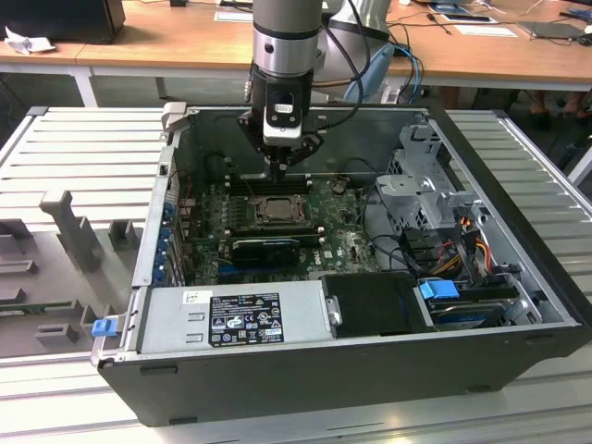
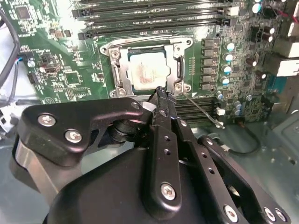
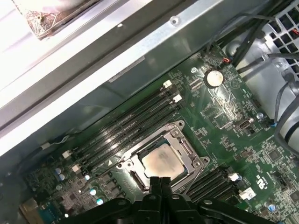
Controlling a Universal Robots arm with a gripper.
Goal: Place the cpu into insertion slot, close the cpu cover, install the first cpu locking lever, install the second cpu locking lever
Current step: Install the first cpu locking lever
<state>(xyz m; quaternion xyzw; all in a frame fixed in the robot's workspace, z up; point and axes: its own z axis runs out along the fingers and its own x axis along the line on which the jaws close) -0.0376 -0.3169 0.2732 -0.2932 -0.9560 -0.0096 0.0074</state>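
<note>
The cpu [image 2: 148, 70] is seen lying flat in the insertion slot [image 2: 145, 49], near the middle of the motherboard [image 2: 60, 74] and toward the far wall of the computer case [image 1: 370, 379] in the exterior view. The cpu cover [image 2: 177, 65] appears to be folded down around it, with the pale chip face showing through its window.

The gripper [image 2: 161, 93] is held with its fingers pressed together and nothing between them. Its tip is placed at the socket corner, just beside a thin locking lever [image 2: 202, 111] that runs out from that corner. Whether the tip touches the lever cannot be told.

The step in hand is judged to be the first lever. The closed fingertips should be kept on the wire itself and clear of the chip face. Pressure is best applied steadily downward, then sideways under the retaining hook. The cover should be checked to be seated flat, since a tilted frame could load the chip unevenly.
</note>
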